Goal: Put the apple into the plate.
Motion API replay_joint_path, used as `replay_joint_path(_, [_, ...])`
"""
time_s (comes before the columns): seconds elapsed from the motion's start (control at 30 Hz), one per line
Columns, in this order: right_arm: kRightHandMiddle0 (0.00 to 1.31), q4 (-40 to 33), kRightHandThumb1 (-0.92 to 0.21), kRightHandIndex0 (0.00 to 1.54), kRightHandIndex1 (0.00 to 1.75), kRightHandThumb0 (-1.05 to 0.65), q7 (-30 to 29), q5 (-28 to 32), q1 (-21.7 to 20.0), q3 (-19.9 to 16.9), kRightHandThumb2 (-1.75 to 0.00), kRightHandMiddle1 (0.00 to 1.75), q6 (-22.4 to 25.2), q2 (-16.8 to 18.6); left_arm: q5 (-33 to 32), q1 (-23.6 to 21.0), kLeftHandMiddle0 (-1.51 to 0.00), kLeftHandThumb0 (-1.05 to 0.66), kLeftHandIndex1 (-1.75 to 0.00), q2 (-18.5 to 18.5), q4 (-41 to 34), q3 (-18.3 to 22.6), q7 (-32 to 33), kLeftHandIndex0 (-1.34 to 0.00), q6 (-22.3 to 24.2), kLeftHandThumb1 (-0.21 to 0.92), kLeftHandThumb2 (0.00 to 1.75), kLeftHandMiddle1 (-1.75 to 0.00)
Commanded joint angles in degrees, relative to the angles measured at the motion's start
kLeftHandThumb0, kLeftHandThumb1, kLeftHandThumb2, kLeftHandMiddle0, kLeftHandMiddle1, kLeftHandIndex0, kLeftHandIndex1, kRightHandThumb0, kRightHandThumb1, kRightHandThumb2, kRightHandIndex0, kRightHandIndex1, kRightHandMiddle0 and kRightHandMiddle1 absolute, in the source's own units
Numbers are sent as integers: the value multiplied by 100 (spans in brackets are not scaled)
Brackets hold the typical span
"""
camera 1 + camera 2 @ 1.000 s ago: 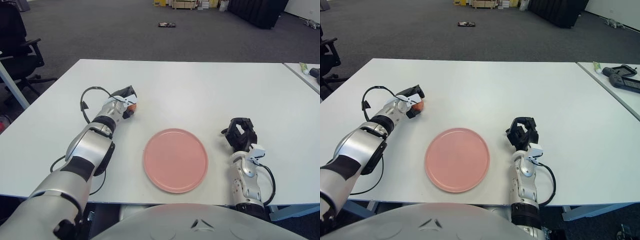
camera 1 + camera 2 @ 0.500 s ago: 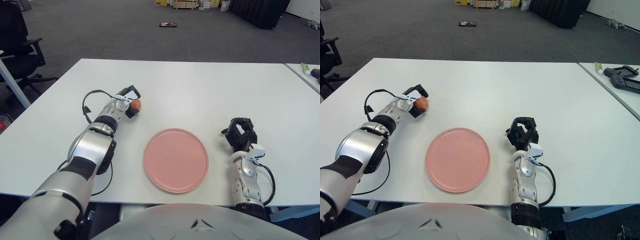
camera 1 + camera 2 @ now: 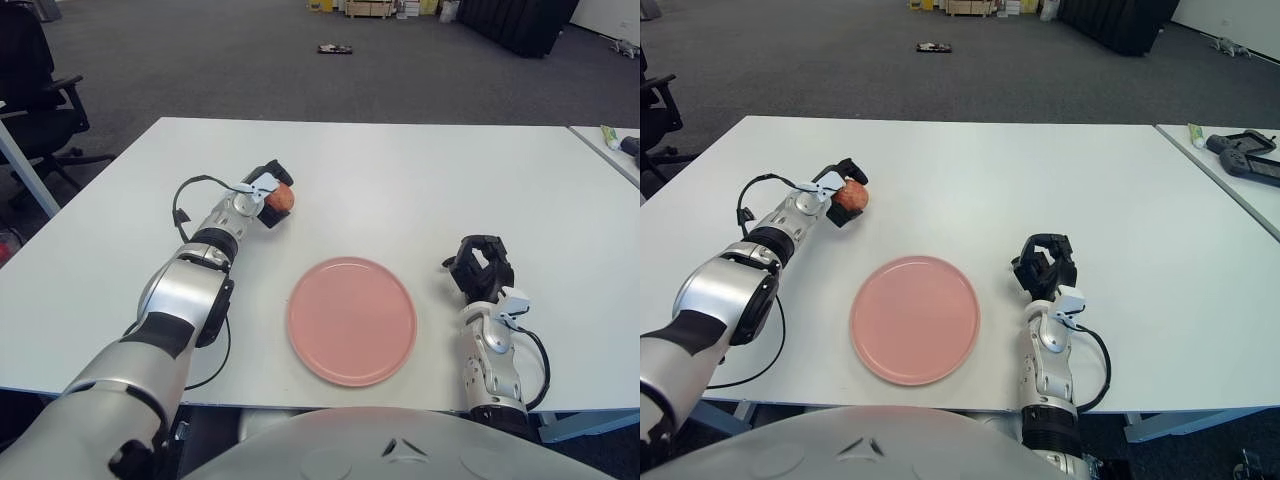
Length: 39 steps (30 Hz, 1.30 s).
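Small red-orange apple (image 3: 281, 197) gripped in left robot hand (image 3: 266, 195), above white bench (image 3: 400, 180).
Left eye: apple clasped by curled fingers, up and left of round pink plate (image 3: 352, 320), well apart from it. Right eye: right robot hand (image 3: 1044, 268) just right of plate, black fingers curled on nothing; grasped apple beyond plate's far-left rim.

Matt pink plate (image 3: 352, 320) on a smooth white table (image 3: 400, 180); apple (image 3: 281, 197) skin glossy; arm shells silvery.
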Motion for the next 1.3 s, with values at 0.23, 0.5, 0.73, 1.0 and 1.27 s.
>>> replay_joint_path(0.23, [35,78,-67,56,175,-38,-52,28,-122,-10,-87,175,42,176,-434,-118,-81,0,-175,60,-648,241,-482,-52,-806,14,148,-158])
replay_joint_path(0.5, [34,74,-68,55,175,-38,-56,32,-126,25,-86,175,35,195,-322,304,-82,0,-175,84,-1607,-30,-567,-55,-1473,10,153,-162])
replay_joint_path(0.73, [34,85,-69,57,175,-38,-18,93,-130,29,-85,175,-9,218,-609,902,-83,0,-175,-23,-2777,-72,-1071,-56,-1509,8,155,-163])
replay_joint_path(1.0, [34,86,-68,61,175,-38,-1,101,-120,45,-85,175,-33,213,-495,1619,-86,0,-175,106,-4091,-361,-1386,-58,-1933,5,157,-160])
replay_joint_path(1.27, [34,79,-68,60,175,-38,-29,159,-115,32,-86,175,-10,234,-485,2327,-87,0,-175,195,-5124,-830,-1913,-59,-2356,4,158,-159])
